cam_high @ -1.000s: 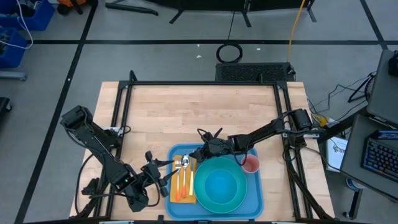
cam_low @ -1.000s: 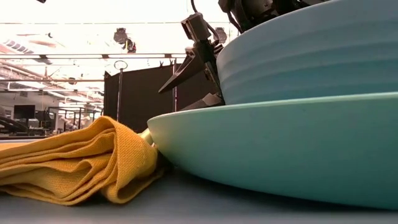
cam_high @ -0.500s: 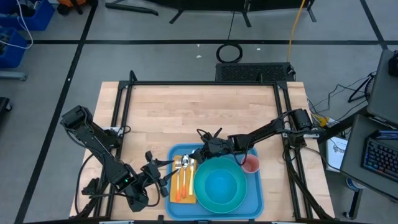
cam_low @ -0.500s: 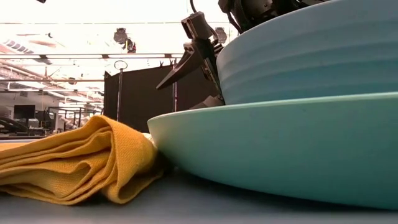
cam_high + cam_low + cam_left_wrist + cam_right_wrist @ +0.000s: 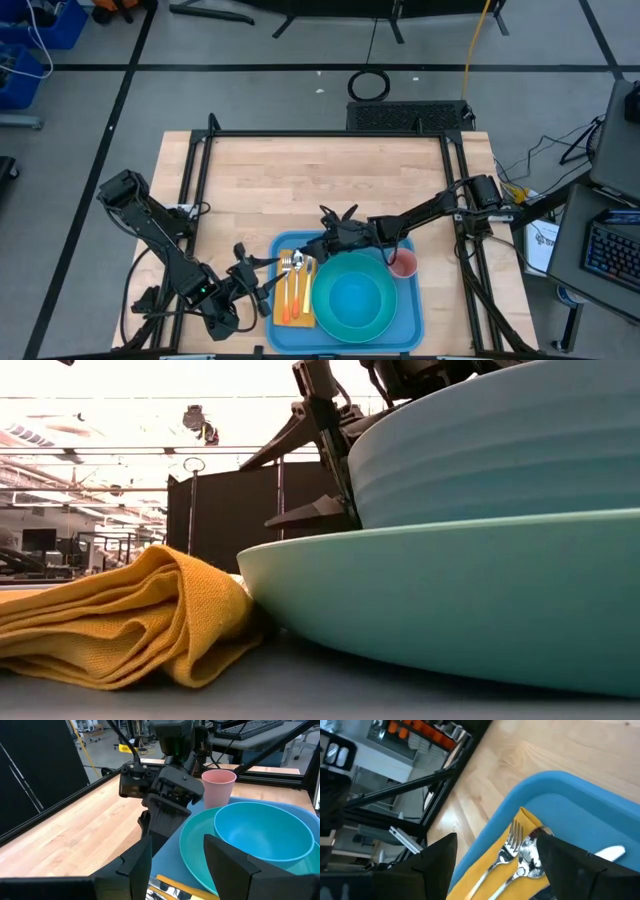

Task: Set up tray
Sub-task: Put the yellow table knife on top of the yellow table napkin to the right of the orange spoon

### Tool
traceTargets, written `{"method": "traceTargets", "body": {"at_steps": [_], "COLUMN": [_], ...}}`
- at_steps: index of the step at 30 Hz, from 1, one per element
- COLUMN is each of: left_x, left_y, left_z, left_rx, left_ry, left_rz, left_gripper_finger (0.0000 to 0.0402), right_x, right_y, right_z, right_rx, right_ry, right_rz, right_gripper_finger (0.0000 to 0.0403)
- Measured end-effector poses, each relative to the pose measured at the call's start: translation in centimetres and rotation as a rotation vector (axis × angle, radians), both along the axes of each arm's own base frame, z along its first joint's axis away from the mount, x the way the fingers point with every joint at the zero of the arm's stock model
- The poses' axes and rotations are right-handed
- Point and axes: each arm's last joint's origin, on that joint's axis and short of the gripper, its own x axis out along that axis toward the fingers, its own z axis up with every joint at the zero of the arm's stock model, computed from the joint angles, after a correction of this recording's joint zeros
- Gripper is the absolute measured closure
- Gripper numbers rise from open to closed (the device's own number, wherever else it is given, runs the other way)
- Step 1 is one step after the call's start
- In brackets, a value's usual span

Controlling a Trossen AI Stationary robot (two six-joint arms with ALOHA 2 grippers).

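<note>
The flat blue tray [image 5: 404, 302], rounded at the corners with a raised rim, sits at the table's near edge. Above its far-left corner, the right gripper [image 5: 318, 243] gapes wide and empty; the left gripper [image 5: 262, 290] waits alongside, parted, holding nothing.

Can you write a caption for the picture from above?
Right gripper open over the blue tray holding plate, bowl, cutlery.

Light wooden table [image 5: 300, 180], blue tray [image 5: 408, 318] flat at near edge
</note>
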Motion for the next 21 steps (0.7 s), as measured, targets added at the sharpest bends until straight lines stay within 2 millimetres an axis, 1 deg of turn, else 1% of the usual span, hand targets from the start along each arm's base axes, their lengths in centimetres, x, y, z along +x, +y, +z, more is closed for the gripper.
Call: {"method": "traceTargets", "body": {"at_steps": [4, 14, 21], "left_x": [0.0, 0.0, 0.0], "left_y": [0.0, 0.0, 0.0], "left_z": [0.0, 0.0, 0.0], "left_rx": [-0.001, 0.002, 0.002], "left_ry": [0.001, 0.003, 0.003], "left_rz": [-0.002, -0.002, -0.003], "left_gripper_finger": [0.0217, 0.0217, 0.0218], "right_x": [0.0, -0.2, -0.3], "right_y": [0.1, 1.5, 1.8], "right_z": [0.0, 0.4, 0.5], "right_rx": [-0.044, -0.151, -0.097], "right_ry": [-0.007, -0.042, -0.042], "right_rz": [0.026, 0.153, 0.240], "right_gripper_finger": [0.0138, 0.0138, 0.0142]}}
